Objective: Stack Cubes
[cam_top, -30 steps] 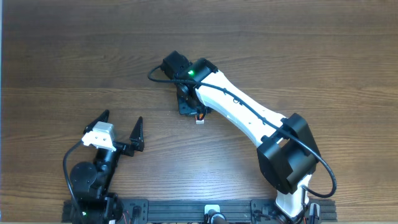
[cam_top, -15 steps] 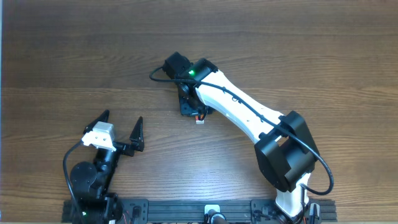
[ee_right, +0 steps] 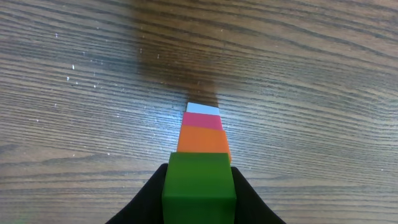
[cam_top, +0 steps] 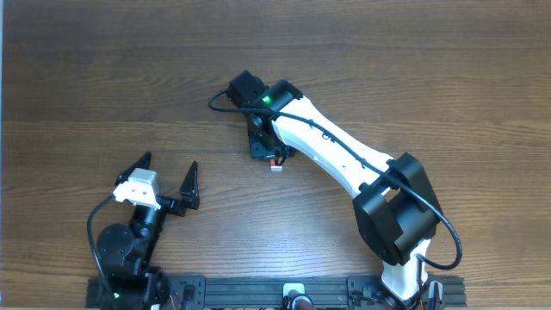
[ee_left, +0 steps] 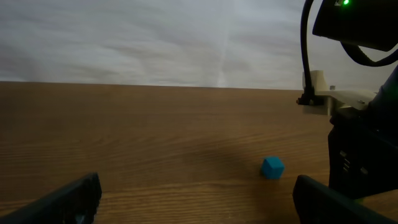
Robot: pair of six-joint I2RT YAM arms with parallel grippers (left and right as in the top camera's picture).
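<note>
While the left tool (cam_top: 169,163) gapes wide, the right tool (ee_right: 199,198) clamps the green cube (ee_right: 199,177) atop the orange cube (ee_right: 203,140).

Top cube (ee_right: 199,180) above stack (ee_right: 203,130), held in right end effector (ee_right: 199,198); left end effector (cam_top: 169,164) well apart.

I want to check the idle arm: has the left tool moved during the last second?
No. In the top view the left tool keeps the same place, open, at the same gap from the black rail along the bottom edge.
</note>
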